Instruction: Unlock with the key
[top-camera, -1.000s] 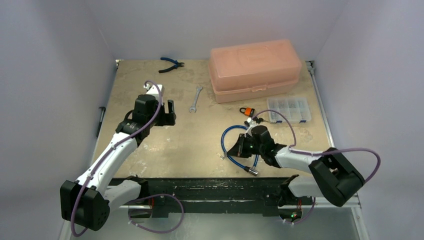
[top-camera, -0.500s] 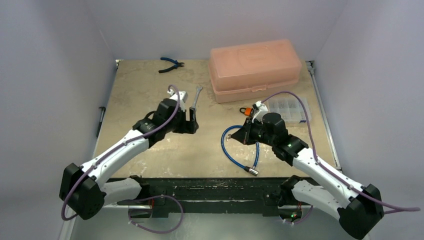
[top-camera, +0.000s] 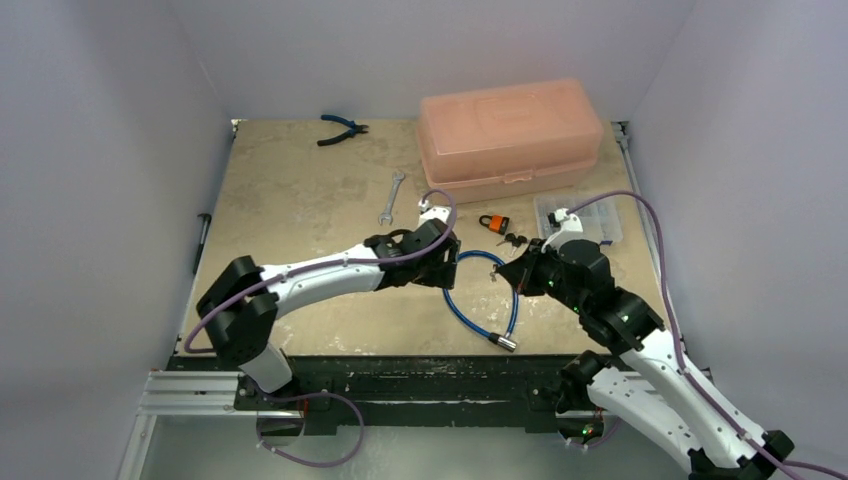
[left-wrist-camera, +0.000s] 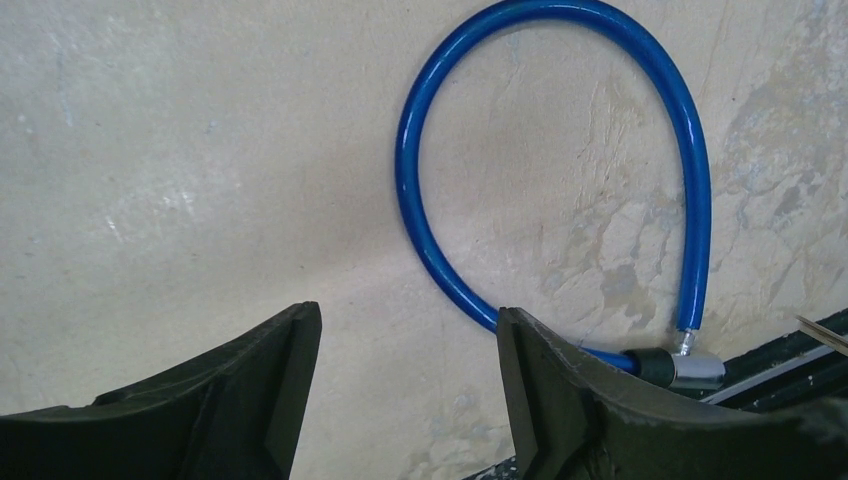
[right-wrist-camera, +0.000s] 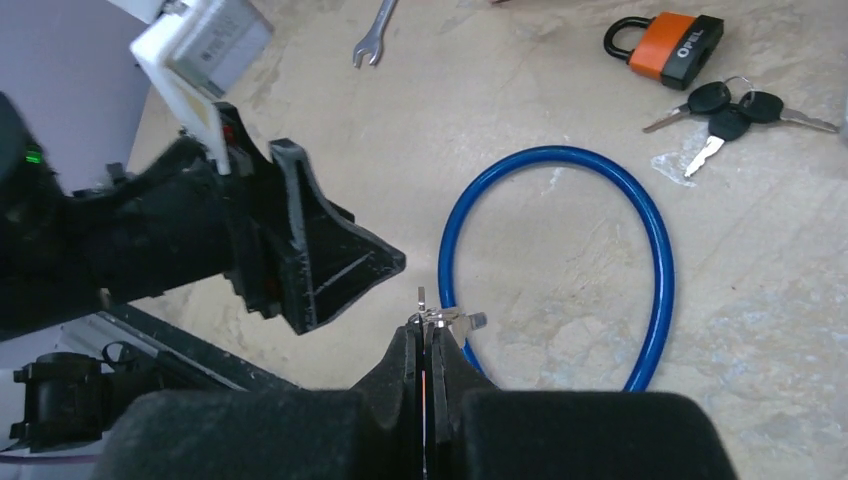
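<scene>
At the table's centre, the blue cable lock (left-wrist-camera: 405, 180) lies flat in a loop, with its metal barrel (top-camera: 507, 343) at the end nearest the arm bases. The right gripper (right-wrist-camera: 428, 335) is fully closed on a small silver key (right-wrist-camera: 447, 318). The left gripper (left-wrist-camera: 405, 330) hovers over the loop, jaws apart and empty. The barrel lies base-ward of both grippers, apparently nearer the right one.

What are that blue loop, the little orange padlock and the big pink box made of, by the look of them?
Blue loop: probably cable in a glossy plastic sleeve; it shines, and a silvery metal tip shows at one end.
Orange padlock: the body looks plastic-covered, smooth orange with a black end; what lies beneath I can't tell.
Pink box: translucent, slightly frosted plastic, likely moulded.
</scene>
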